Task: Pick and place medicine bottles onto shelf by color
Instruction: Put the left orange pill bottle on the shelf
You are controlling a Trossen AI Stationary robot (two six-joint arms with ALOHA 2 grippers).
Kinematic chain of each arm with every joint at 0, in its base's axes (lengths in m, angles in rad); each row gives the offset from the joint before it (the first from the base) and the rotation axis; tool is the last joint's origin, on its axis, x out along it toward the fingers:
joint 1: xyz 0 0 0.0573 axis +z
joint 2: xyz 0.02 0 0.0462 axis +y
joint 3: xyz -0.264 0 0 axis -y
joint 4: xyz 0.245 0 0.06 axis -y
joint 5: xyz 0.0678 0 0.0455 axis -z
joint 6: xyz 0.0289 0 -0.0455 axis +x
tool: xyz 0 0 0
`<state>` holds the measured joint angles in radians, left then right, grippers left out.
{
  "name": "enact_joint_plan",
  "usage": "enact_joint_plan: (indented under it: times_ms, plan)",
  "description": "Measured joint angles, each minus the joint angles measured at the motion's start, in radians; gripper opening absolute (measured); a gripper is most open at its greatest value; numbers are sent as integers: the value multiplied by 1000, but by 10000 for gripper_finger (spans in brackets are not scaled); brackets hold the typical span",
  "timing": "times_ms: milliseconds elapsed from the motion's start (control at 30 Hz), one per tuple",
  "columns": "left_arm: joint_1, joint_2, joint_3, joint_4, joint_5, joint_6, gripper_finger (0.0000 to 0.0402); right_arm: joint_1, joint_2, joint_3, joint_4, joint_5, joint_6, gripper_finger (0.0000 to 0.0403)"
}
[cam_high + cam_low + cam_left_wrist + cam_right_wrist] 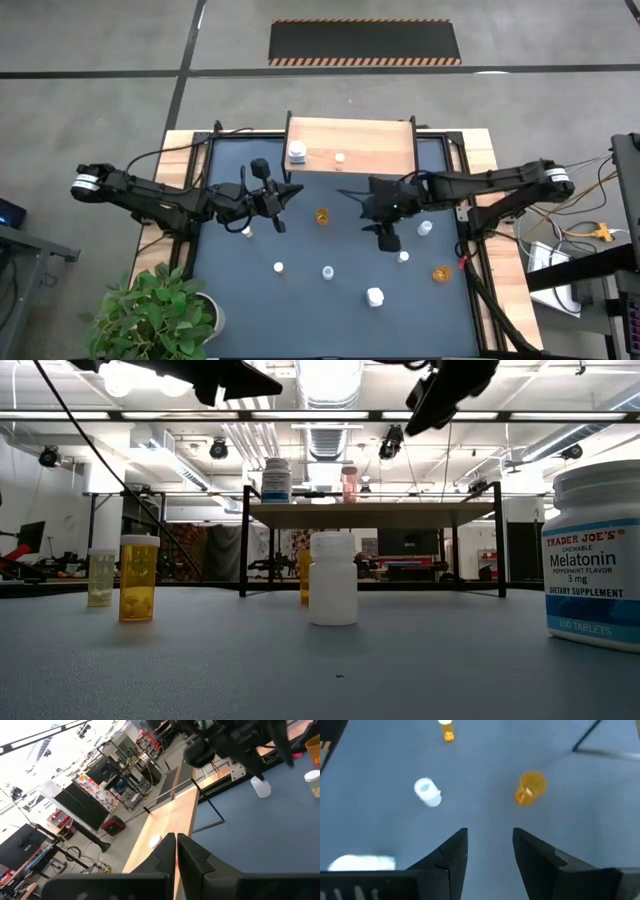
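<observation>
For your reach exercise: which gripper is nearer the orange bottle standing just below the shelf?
Right. The right gripper hovers close beside the orange bottle, jaws open; the left gripper sits about as far on its other side, jaws shut.

- Shelf [365,145]: light-wood board on thin black legs, far edge of mat; carries a white bottle [297,152] at left and a smaller one [340,158] near the middle.
- Amber bottle [322,215] upright, mid-mat.
- Another amber [441,273], near right.
- White bottles scattered, near half.

light-wood shelf [362,146] — matt mat [300,300]
</observation>
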<state>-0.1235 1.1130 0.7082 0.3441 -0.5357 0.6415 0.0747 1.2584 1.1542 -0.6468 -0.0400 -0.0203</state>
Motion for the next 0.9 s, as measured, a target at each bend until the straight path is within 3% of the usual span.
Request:
enact_joint_plan:
  times_ms: [233,433,900]
  plan:
    - [0,0,0,61,0,1,0,-1,105,-43,175,153,-111,185]
    - [0,0,0,66,0,23,0,-1,262,66,183,154,-178,200]
    - [-1,0,-4,66,0,26,0,-50,515,208,186,145,-287,179]
